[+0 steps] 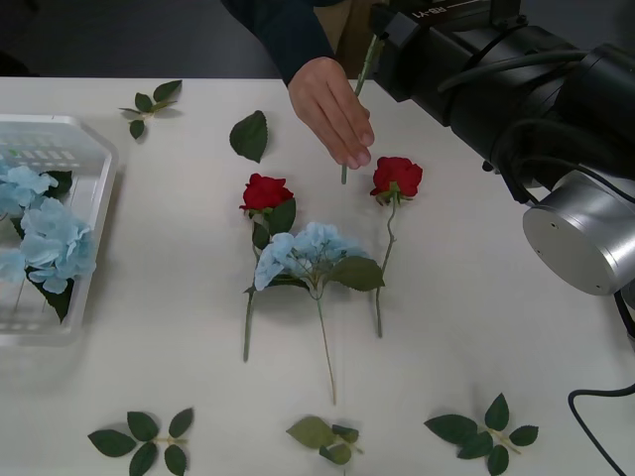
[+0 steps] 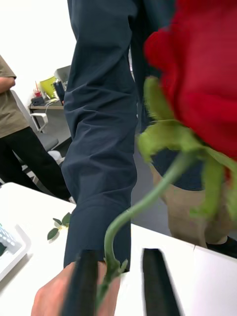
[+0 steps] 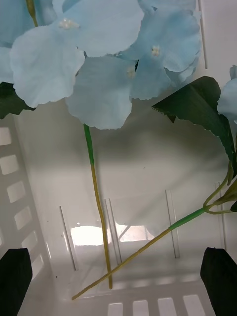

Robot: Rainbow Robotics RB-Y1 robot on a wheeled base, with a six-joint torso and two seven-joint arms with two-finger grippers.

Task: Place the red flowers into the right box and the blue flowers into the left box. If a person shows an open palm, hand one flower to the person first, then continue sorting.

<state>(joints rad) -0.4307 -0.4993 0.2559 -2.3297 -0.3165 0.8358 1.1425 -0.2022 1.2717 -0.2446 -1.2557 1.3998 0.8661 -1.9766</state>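
My right gripper (image 1: 379, 30) is raised at the table's far side with a red flower's stem (image 2: 112, 261) between its black fingers (image 2: 84, 284). They stand a little apart, and the stem lies against one. The bloom (image 2: 202, 74) rises close to the wrist camera. A person's hand (image 1: 332, 109), in a navy sleeve (image 2: 103, 148), is wrapped around the stem below the gripper. Two red flowers (image 1: 265, 190) (image 1: 397, 176) and a blue flower (image 1: 308, 250) lie mid-table. The left box (image 1: 99, 149) holds blue flowers (image 1: 55, 243). My left gripper (image 3: 118, 289) hangs open over them (image 3: 98, 59). The right box is out of view.
Loose green leaf sprigs lie at the far side (image 1: 149, 102) (image 1: 248, 136) and along the near edge (image 1: 144, 441) (image 1: 327, 436) (image 1: 486, 428). My right arm's silver joint (image 1: 580, 233) hangs over the table's right side, with a black cable (image 1: 595, 416) below it.
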